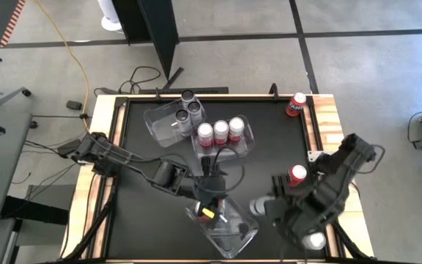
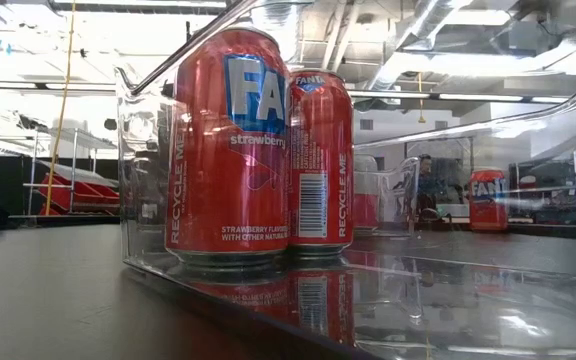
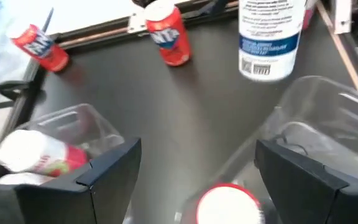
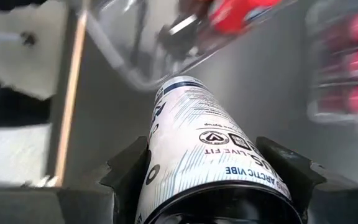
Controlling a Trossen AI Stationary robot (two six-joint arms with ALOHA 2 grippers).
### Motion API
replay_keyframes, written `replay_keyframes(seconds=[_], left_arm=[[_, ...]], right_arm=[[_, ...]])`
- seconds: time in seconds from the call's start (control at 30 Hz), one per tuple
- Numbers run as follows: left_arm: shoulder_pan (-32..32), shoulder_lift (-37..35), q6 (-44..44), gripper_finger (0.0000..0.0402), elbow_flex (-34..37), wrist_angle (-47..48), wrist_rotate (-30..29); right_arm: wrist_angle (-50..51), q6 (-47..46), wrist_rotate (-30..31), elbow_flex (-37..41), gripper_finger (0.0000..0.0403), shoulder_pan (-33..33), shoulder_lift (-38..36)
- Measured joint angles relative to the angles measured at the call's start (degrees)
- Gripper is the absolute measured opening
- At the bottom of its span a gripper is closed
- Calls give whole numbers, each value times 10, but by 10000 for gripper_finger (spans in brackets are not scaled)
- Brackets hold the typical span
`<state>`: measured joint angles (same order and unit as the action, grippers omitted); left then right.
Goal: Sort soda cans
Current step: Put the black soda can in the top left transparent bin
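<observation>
Clamped between the right gripper's (image 4: 219,180) two dark fingers (image 4: 129,171): a white can (image 4: 204,149) with blue and black print, lying lengthwise over the dark tabletop (image 4: 114,118), with a clear bin (image 4: 114,53) holding a red can (image 4: 238,14) beyond and blurred red cans (image 4: 353,62) to one side.

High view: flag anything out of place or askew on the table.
The corner red can stands alone at the table's far right corner, by the wooden rim, well apart from the clear bins. A second red can stands loose near the right edge. Neither looks tipped or spilled, only unsorted.
</observation>
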<state>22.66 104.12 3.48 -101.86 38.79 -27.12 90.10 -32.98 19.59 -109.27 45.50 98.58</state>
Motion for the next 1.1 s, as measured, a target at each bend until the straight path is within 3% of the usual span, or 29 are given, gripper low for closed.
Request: replay_keyframes(seconds=[0.23, 0.47, 0.6, 0.8, 0.93, 1.1], left_arm=[[-27, -10, -33, 309, 0, -11, -1], [-12, -55, -96, 309, 0, -100, -34], [-11, -112, -97, 309, 0, -29, -136], [-31, -202, -35, 309, 25, 63, -163], [-79, -267, -30, 309, 120, 35, -118], [-159, -335, -79, 309, 298, -110, 24]], right_arm=[[0, 75, 41, 0, 267, -81, -34], [-10, 164, 46, 0, 267, -161, -41], [-33, 217, 46, 0, 267, -204, -41], [-90, 319, 46, 0, 267, -259, -41], [-151, 397, 40, 0, 267, -298, -41], [-211, 483, 22, 0, 267, -352, -41]])
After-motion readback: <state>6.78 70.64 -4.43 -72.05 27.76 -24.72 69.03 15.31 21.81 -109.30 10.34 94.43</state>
